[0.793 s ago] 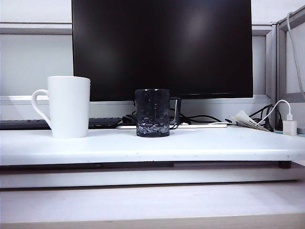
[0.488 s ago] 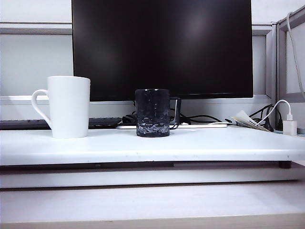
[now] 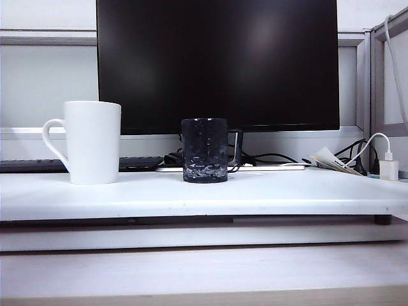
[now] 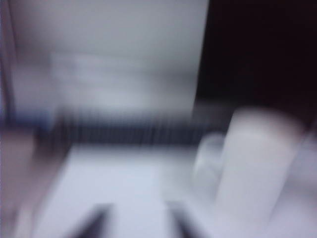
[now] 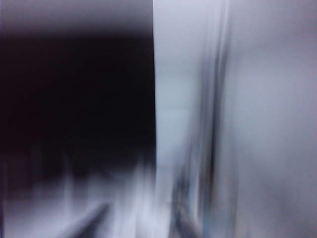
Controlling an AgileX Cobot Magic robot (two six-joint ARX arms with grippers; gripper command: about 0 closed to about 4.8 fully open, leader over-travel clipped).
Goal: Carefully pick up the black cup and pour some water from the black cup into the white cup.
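Black cup [image 3: 204, 150] upright on the shelf [image 3: 268, 191], white cup [image 3: 92, 142] at its nine o'clock. My left gripper [image 4: 136, 220] and right gripper [image 5: 141, 218] are blurred; both partly open, nothing visibly held. Approach slowly, keep it level.

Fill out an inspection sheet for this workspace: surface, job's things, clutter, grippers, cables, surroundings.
Surface: white shelf, bare in front of the cups.
Job's things: white cup upright at left, handle pointing left; black cup upright near the middle, handle to its right; the two stand apart, neither touched.
Clutter: papers at right rear.
Grippers: neither appears in the exterior view; both wrist views are blurred, both jaws partly open.
Cables: black tangle behind the black cup; white charger with cord at right.
Surroundings: dark monitor, keyboard behind.
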